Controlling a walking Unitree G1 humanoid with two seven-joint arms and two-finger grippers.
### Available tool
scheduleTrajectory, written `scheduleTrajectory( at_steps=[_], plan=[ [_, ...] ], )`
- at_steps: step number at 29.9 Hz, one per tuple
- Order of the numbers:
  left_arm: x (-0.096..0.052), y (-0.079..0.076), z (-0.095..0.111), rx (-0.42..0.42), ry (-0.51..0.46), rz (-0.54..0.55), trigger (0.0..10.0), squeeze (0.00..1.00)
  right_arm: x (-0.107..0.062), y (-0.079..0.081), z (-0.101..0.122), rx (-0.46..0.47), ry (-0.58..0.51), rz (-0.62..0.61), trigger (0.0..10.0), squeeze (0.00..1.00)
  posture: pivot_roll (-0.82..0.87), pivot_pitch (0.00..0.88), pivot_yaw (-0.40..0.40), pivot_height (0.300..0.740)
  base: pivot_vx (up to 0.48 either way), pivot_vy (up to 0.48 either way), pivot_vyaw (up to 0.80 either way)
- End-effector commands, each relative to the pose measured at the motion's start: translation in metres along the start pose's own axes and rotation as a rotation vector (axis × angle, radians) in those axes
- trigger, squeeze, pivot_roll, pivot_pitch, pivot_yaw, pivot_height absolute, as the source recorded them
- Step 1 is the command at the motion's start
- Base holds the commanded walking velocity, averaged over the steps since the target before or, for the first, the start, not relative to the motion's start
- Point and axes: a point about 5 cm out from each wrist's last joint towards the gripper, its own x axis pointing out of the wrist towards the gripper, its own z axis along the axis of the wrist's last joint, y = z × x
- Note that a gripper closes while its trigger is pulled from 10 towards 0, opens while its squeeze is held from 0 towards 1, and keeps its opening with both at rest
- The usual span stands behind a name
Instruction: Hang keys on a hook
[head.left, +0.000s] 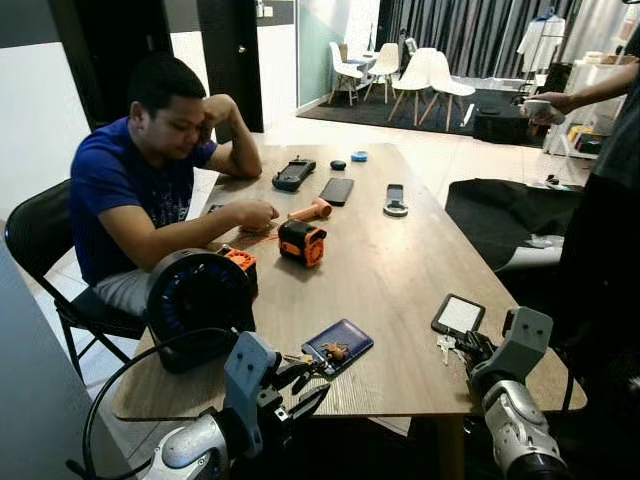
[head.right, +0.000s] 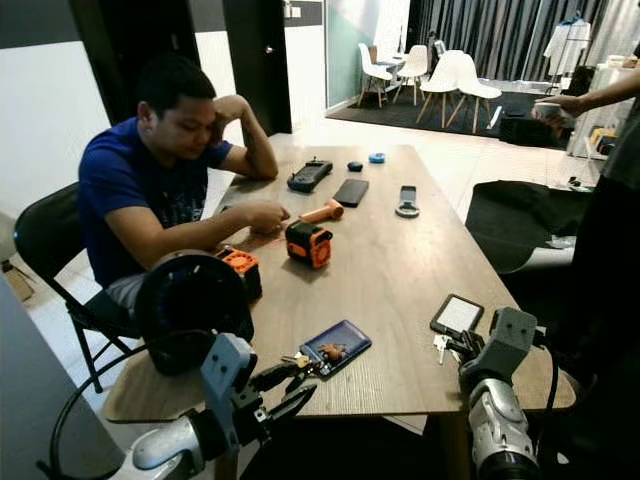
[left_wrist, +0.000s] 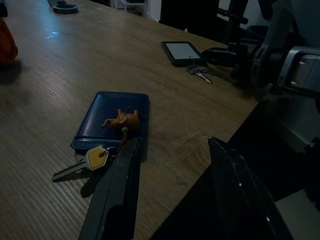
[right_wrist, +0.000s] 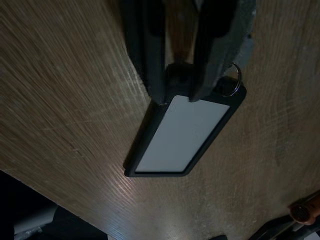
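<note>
A black-framed white key tag (head.left: 458, 314) lies near the table's front right corner, its ring of silver keys (head.left: 446, 346) beside it. My right gripper (head.left: 468, 345) is down at that ring end. In the right wrist view its fingers (right_wrist: 150, 65) are apart over the end of the key tag (right_wrist: 182, 132), so it is not yet shut on it. A blue case (left_wrist: 112, 122) with a small brown charm and a yellow-headed key (left_wrist: 92, 159) lies at the front edge. My left gripper (left_wrist: 174, 145) is open just beside it, raised above the table.
A person in a blue shirt (head.left: 120, 185) sits at the table's left side, one hand on the wooden table (head.left: 400, 260). An orange tape measure (head.left: 302, 242), a black round device (head.left: 198, 295) and phones lie further back. Another person (head.left: 610, 200) stands at the right.
</note>
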Motion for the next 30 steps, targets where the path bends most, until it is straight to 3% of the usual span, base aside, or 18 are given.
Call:
scheduleTrajectory(
  at_steps=[1,2,3,4,5,6,10,30],
  plan=[
    [-0.002,0.002,-0.002,-0.003,0.016,0.006,10.0,0.00,-0.001,-0.001,0.000,-0.014,0.000,-0.002,10.0,0.84,0.07,0.080,0.024,0.740,0.000,0.000,0.00],
    [-0.002,0.002,-0.002,-0.002,0.016,0.007,10.0,0.00,-0.001,-0.001,0.001,-0.038,-0.006,0.000,10.0,0.78,0.08,0.079,0.023,0.740,0.000,0.000,0.00],
    [-0.002,0.003,-0.002,-0.001,0.016,0.008,10.0,0.00,-0.001,0.000,0.002,-0.058,-0.012,-0.001,10.0,0.78,0.08,0.079,0.023,0.740,0.000,0.000,0.00],
    [-0.002,0.003,-0.002,0.000,0.016,0.010,10.0,0.00,0.000,0.000,0.004,-0.081,-0.024,0.001,10.0,0.58,0.08,0.078,0.023,0.740,0.000,0.000,0.00],
    [-0.002,0.003,-0.002,0.001,0.016,0.011,10.0,0.00,0.000,0.001,0.006,-0.095,-0.032,0.003,10.0,0.58,0.08,0.078,0.023,0.740,0.000,0.000,0.00],
    [-0.002,0.004,-0.002,0.002,0.017,0.013,10.0,0.00,0.001,0.002,0.011,-0.145,-0.061,0.017,10.0,0.00,0.08,0.078,0.023,0.740,0.000,0.000,0.00],
    [-0.002,0.004,-0.002,0.003,0.019,0.015,10.0,0.00,0.002,0.009,0.023,-0.254,-0.124,0.076,10.0,0.00,0.07,0.079,0.024,0.740,0.000,0.000,0.00],
    [-0.003,0.002,-0.003,0.004,0.029,0.001,10.0,0.00,0.001,0.020,-0.002,-0.323,0.018,0.165,10.0,0.00,0.08,0.085,0.028,0.740,0.000,0.000,0.00]
  ],
)
